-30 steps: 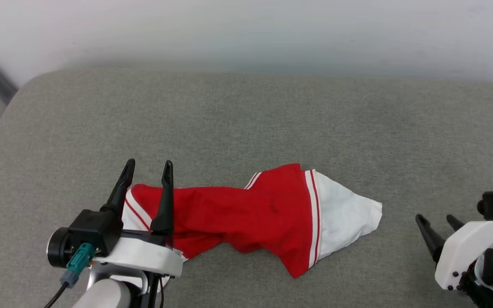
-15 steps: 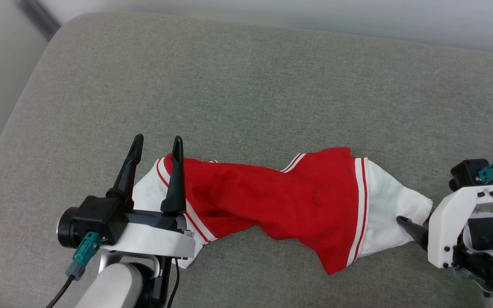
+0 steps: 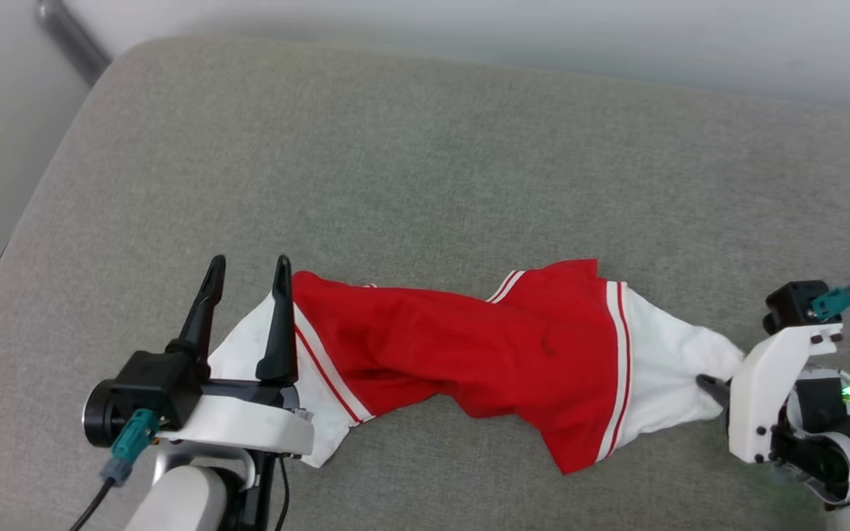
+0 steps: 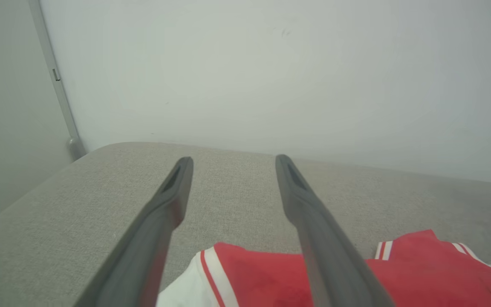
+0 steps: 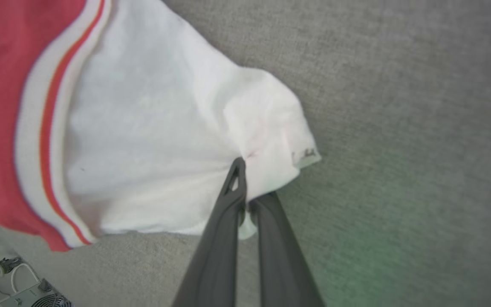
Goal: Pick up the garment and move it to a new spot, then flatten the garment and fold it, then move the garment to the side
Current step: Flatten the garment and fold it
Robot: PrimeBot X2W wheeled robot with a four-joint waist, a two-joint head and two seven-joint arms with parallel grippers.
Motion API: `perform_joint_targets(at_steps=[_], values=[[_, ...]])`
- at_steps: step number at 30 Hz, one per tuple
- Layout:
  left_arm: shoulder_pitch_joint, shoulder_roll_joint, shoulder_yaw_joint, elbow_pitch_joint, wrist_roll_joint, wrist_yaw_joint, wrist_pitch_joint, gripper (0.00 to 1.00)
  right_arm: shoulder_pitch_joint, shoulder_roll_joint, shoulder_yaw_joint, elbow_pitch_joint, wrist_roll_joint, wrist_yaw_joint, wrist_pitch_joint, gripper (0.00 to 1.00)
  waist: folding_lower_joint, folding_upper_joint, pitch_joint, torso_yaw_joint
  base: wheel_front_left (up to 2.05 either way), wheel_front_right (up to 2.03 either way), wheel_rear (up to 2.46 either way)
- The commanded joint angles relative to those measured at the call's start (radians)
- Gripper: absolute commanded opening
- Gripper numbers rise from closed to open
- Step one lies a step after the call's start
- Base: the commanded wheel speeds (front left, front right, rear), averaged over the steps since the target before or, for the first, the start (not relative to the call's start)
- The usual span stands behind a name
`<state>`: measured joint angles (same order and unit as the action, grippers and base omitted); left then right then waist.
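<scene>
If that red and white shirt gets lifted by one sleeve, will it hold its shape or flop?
Probably flops: the shirt lies twisted and creased. Fabric puckers where the right gripper pinches the sleeve, so it likely bunches there.

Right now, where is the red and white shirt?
In the head view the shirt lies bunched across the near part of the grey cushion, its right end pinched by the right hand, its left end below the open left hand.
</scene>
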<state>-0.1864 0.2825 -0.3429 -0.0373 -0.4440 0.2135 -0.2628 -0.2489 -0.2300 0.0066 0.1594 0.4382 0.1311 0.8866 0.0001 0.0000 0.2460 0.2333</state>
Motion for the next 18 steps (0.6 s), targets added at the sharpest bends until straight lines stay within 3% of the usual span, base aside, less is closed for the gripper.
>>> perform_joint_targets(at_steps=[1, 10, 18], values=[[0.01, 0.009, 0.013, 0.007, -0.006, -0.006, -0.003, 1.0, 0.003, -0.017, -0.006, 0.003, -0.022, -0.001, -0.03, 0.0, -0.0001, 0.0, -0.032, -0.026, 0.0, 0.0, 0.0], [0.037, 0.09, 0.067, 0.081, -0.1, -0.058, 0.097, 1.0, 0.049, -0.018, -0.089, -0.078, -0.083, -0.001, -0.147, 0.0, -0.0001, 0.0, -0.132, -0.118, 0.0, 0.0, 0.0], [0.004, 0.211, 0.083, 0.224, -0.269, -0.182, 0.39, 1.0, 0.123, 0.044, -0.135, -0.152, -0.112, -0.001, -0.118, 0.0, -0.0001, 0.0, -0.138, -0.214, 0.0, 0.0, 0.0]])
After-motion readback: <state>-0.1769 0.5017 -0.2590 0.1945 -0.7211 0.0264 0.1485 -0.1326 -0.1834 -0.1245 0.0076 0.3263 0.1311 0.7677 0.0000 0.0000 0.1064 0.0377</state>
